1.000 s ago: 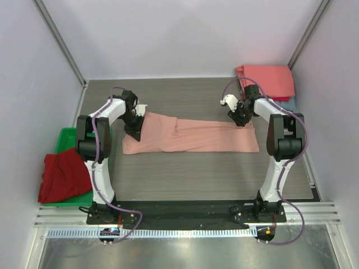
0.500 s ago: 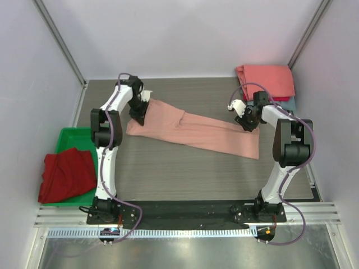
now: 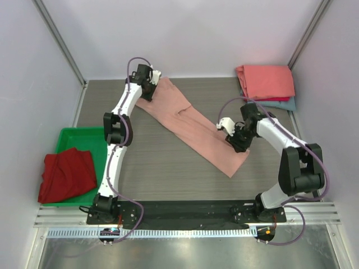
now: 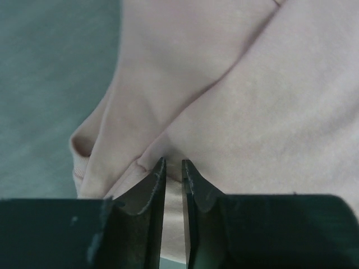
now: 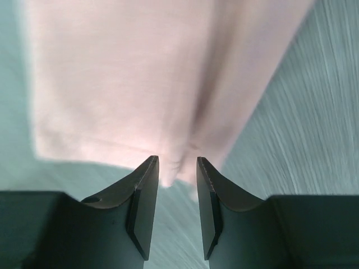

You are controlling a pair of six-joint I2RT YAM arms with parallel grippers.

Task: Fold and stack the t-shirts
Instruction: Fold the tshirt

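Observation:
The dusty-pink t-shirt (image 3: 190, 126), folded into a long strip, lies slanted from the far left to the near right of the table. My left gripper (image 3: 151, 89) is at its far end, jaws nearly together on a gathered fold. In the left wrist view that gripper (image 4: 173, 163) has pink cloth (image 4: 252, 101) filling its narrow gap. My right gripper (image 3: 236, 144) is near the strip's near end. In the right wrist view, blurred by motion, it (image 5: 177, 161) pinches a thick fold of the cloth (image 5: 123, 78) at its tips.
A folded coral-red t-shirt (image 3: 266, 80) rests on a blue-grey one (image 3: 287, 104) at the far right corner. A dark red t-shirt (image 3: 66, 174) lies crumpled over the green tray (image 3: 73, 135) at the left edge. Walls close in on three sides.
The pink strip has swung from level to a steep slant. My left gripper carried its end towards the far wall, and my right gripper pulled the other end nearer and leftwards.

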